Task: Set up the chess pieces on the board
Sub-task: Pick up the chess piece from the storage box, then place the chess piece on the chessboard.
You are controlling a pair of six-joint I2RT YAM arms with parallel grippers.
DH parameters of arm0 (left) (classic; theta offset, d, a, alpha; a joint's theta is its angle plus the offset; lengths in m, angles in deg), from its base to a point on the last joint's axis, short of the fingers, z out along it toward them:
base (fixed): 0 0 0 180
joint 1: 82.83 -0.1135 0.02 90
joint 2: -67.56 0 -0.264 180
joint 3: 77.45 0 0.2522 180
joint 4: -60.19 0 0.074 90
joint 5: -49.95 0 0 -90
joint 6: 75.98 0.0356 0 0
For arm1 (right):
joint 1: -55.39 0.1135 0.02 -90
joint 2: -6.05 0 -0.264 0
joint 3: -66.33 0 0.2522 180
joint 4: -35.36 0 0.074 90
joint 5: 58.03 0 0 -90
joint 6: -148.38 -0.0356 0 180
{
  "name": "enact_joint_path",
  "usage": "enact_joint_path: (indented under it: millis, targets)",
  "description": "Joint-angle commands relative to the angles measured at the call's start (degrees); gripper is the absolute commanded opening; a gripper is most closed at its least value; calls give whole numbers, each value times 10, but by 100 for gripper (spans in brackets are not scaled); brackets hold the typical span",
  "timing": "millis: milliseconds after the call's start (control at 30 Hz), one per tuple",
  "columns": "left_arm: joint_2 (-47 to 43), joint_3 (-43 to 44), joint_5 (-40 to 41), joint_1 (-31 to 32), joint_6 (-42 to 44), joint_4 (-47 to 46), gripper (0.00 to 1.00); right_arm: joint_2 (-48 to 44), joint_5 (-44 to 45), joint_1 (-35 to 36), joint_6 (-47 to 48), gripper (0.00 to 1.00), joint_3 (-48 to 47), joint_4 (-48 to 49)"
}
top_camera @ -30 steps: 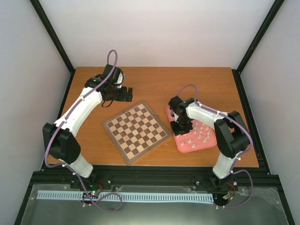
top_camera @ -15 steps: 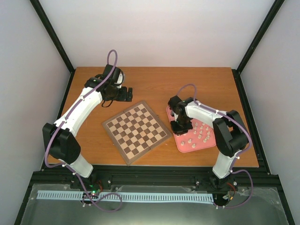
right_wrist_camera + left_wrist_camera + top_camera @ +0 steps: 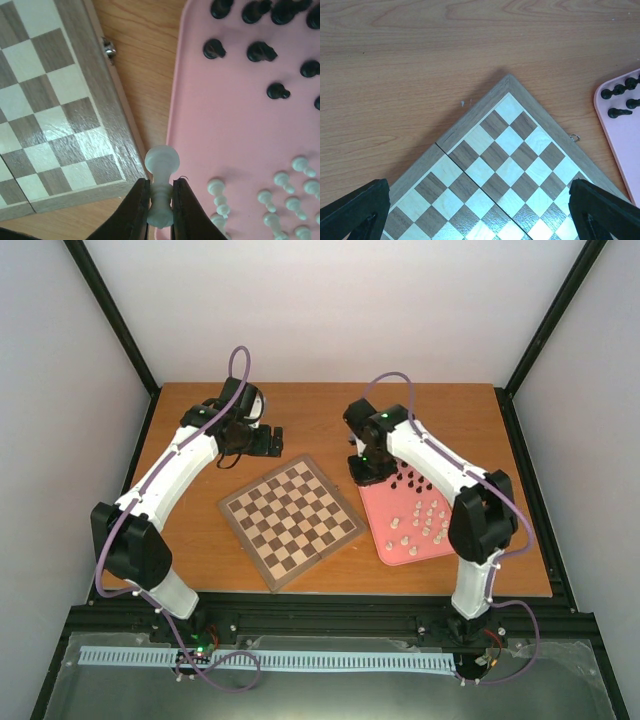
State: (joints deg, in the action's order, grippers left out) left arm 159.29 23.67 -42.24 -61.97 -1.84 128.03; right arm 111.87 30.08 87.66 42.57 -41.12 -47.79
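The board (image 3: 291, 522) lies turned like a diamond in the middle of the table. To its right is a pink tray (image 3: 388, 530) with black chess pieces (image 3: 410, 482) at its far end and white ones (image 3: 425, 520) nearer. My right gripper (image 3: 365, 472) hangs over the tray's far left corner, shut on a white piece (image 3: 161, 162). That piece is held off the surface, over the strip of table between the board's edge (image 3: 107, 125) and the tray (image 3: 225, 125). My left gripper (image 3: 272, 440) is open beyond the board's far corner (image 3: 508, 80), with nothing in it.
Black pieces (image 3: 260, 50) stand upright at the tray's far end and white ones (image 3: 285, 200) cluster at its near end. A small metal clasp (image 3: 109, 48) sticks out from the board's edge. Bare wooden table (image 3: 420, 60) stretches beyond the board.
My right gripper closed on a white piece, lifted off the tray and moved toward the tray's far left corner. The left arm has stayed where it was.
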Motion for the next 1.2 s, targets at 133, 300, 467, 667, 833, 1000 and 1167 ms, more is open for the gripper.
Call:
enact_joint_path:
  millis: [133, 300, 467, 667, 833, 1000, 1167]
  targets:
    - [-26, 1, 38, -1, -8, 13, 100, 111, -8, 50, 21, 3, -128, -81]
    - [-38, -9, 93, -2, -14, 24, 100, 164, -12, 66, 24, 3, -196, -103]
    - [-57, -45, 119, -23, -38, 25, 100, 199, -22, 73, 25, 3, -233, -107]
    - [-77, -92, 94, -91, -62, 21, 100, 234, -28, 85, 29, 3, -271, -117]
    - [-86, -119, 101, -120, -72, 15, 100, 258, -31, 98, 28, 3, -281, -118]
    - [-84, -126, 98, -122, -73, 14, 100, 270, -32, 100, 25, 3, -281, -117]
    - [-82, -125, 96, -122, -72, 11, 100, 273, -26, 101, 26, 3, -281, -116]
